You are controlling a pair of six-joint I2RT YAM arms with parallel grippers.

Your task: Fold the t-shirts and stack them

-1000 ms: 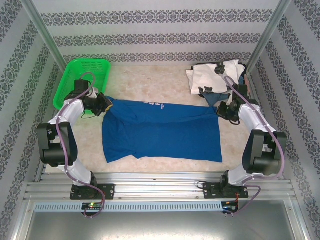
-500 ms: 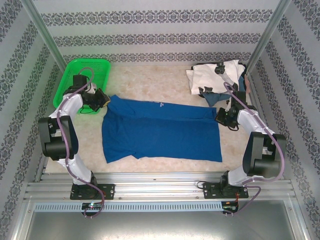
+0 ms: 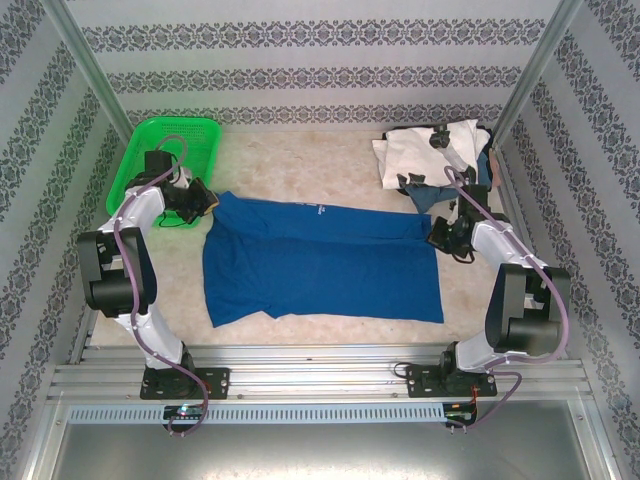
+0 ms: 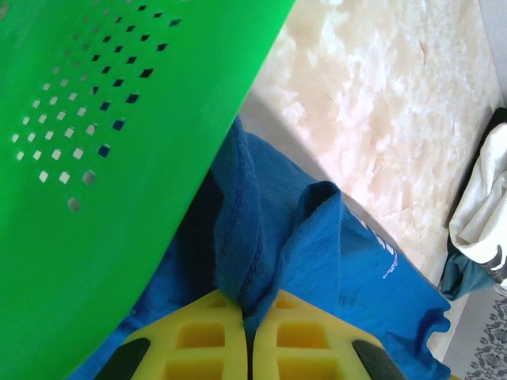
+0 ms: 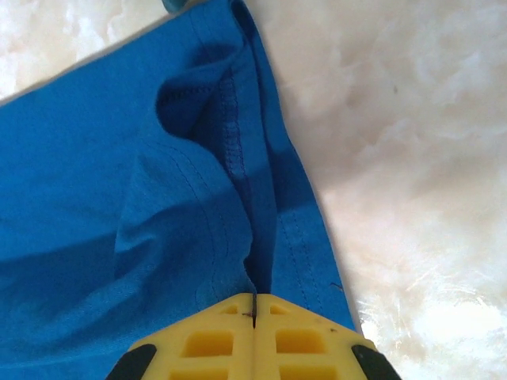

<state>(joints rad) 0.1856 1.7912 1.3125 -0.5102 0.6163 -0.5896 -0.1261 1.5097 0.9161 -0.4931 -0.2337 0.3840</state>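
The blue shirt (image 3: 320,265) lies spread across the middle of the table (image 3: 300,160). Its white lettering along the far edge has nearly vanished over the last second, so that edge seems to be turning under. The other shirts (image 3: 430,150) are heaped at the far right corner. The left gripper (image 4: 247,313) has shifted toward the basket (image 3: 165,150) and the right gripper (image 5: 254,305) has come nearer. Both are pinched tight on the blue shirt's far corners, pulling it taut for a fold.
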